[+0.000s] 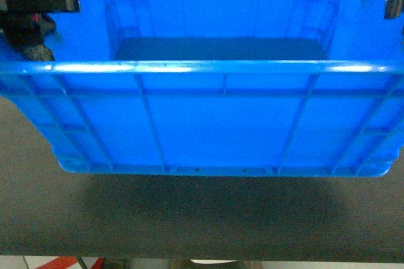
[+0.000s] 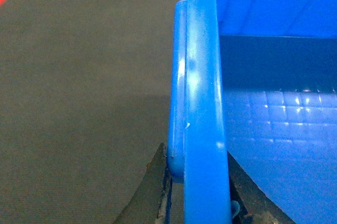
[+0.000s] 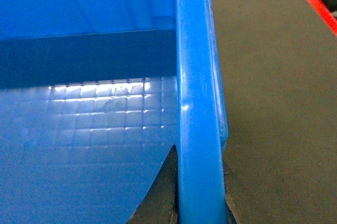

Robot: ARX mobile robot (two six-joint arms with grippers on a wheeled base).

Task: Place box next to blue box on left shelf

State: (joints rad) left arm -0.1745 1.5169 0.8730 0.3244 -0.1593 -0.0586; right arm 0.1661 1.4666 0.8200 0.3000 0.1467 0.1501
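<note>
On both side rims, left hand (image 2: 197,192) and right hand (image 3: 197,197) grip the box (image 1: 208,124); keep lift level, arms synchronized, shelf unseen.

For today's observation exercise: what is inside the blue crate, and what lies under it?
Inside the box only its bare gridded floor shows; the near corners are hidden by the wall. Under it lies a dark grey mat; the part beneath the base is covered.
</note>
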